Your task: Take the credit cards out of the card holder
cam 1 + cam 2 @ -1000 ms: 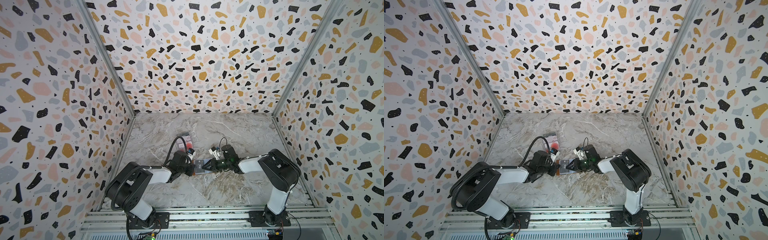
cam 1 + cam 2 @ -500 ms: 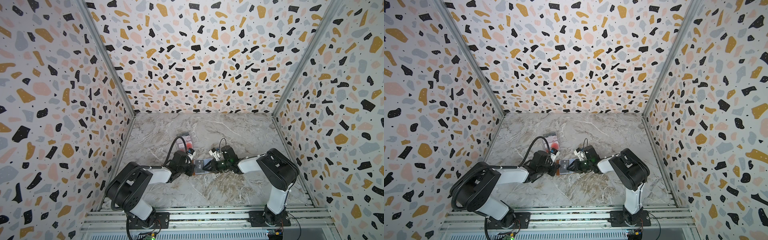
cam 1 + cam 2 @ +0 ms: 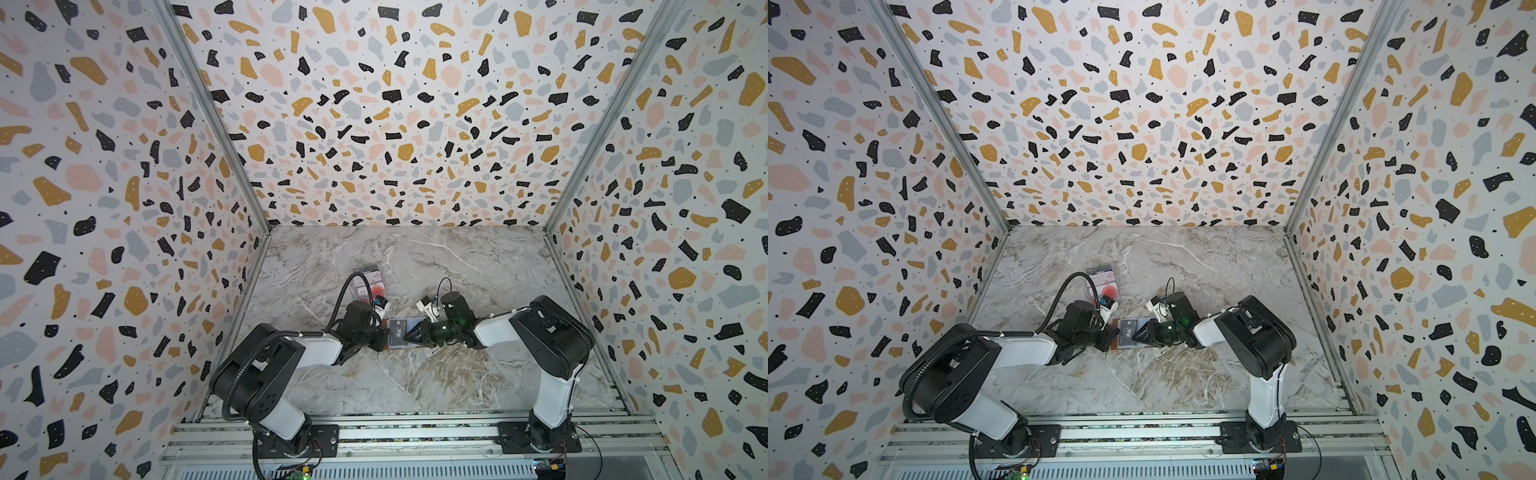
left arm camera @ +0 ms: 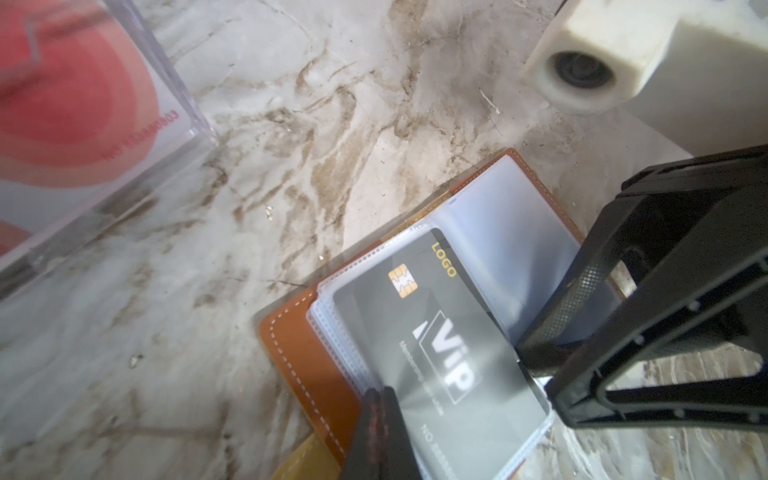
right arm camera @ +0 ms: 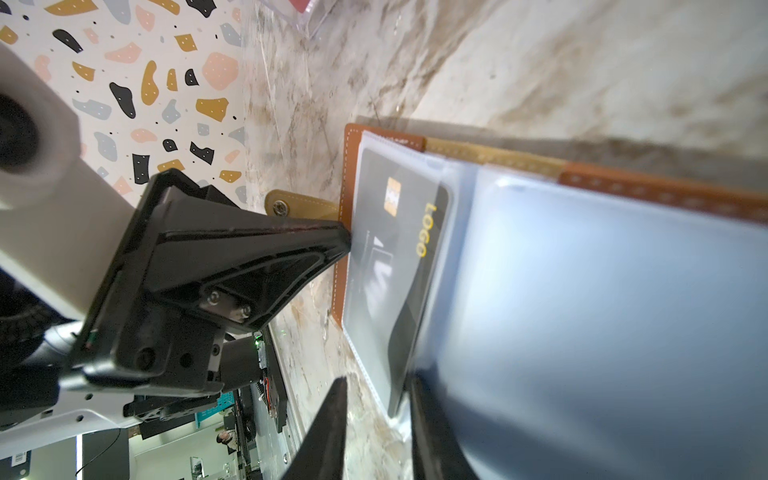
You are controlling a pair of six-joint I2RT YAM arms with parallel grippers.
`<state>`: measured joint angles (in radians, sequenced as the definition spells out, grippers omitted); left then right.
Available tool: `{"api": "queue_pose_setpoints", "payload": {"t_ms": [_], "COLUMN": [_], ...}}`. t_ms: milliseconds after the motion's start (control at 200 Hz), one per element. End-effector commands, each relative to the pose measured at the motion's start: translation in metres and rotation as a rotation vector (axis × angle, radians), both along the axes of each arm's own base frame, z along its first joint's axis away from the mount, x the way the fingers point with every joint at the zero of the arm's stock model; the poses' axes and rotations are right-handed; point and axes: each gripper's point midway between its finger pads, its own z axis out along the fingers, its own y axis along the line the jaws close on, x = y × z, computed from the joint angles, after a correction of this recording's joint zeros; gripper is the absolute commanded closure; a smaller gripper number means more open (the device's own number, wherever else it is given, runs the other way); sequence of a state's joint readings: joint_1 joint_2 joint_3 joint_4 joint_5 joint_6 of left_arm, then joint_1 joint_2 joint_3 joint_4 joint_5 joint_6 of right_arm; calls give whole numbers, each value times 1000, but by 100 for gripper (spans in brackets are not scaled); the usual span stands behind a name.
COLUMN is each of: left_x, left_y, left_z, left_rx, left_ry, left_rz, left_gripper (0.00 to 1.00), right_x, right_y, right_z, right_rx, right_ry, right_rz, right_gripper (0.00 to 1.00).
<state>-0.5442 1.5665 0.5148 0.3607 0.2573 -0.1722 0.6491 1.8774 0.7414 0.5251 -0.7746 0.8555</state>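
Observation:
The tan leather card holder (image 3: 400, 348) (image 4: 307, 353) lies open on the marble table, its snap tab (image 5: 299, 205) sticking out at one side. A dark grey "Vip" credit card (image 4: 436, 332) (image 5: 399, 232) sits inside the top clear sleeve. My left gripper (image 3: 385, 332) (image 4: 380, 399) is shut, its tip pressing on the holder's left edge. My right gripper (image 3: 409, 336) (image 5: 380, 424) reaches in from the right with its jaws apart. They straddle the sleeve's edge by a corner of the card, and one finger (image 5: 432, 428) lies over the bluish sleeve page.
A clear plastic case (image 3: 368, 284) (image 4: 83, 104) holding white cards with red circles lies behind the left gripper. Terrazzo-patterned walls enclose the table on three sides, and the arm bases stand on the front rail.

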Motion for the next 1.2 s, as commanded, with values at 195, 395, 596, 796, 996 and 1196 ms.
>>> {"api": "queue_pose_setpoints", "payload": {"t_ms": [195, 395, 596, 796, 996, 1196], "left_x": [-14, -14, -14, -14, -14, -15], "left_y": [9, 9, 9, 9, 9, 9], "left_z": [-20, -20, -20, -20, -20, -21], "left_rx": [38, 39, 38, 38, 39, 38], "left_ry": [75, 75, 75, 75, 75, 78], "left_rz": [1, 1, 1, 1, -2, -2], "left_gripper": [100, 100, 100, 100, 100, 100], "right_x": [-1, 2, 3, 2, 3, 2], "right_y": [2, 0, -1, -1, 0, -1], "right_z": [17, 20, 23, 16, 10, 5], "right_rx": [29, 29, 31, 25, 27, 18], "right_ry": [-39, -52, -59, -45, -31, -17], "right_rz": [4, -10, -15, -16, -20, -24], "right_gripper": [73, 74, 74, 74, 74, 74]}}
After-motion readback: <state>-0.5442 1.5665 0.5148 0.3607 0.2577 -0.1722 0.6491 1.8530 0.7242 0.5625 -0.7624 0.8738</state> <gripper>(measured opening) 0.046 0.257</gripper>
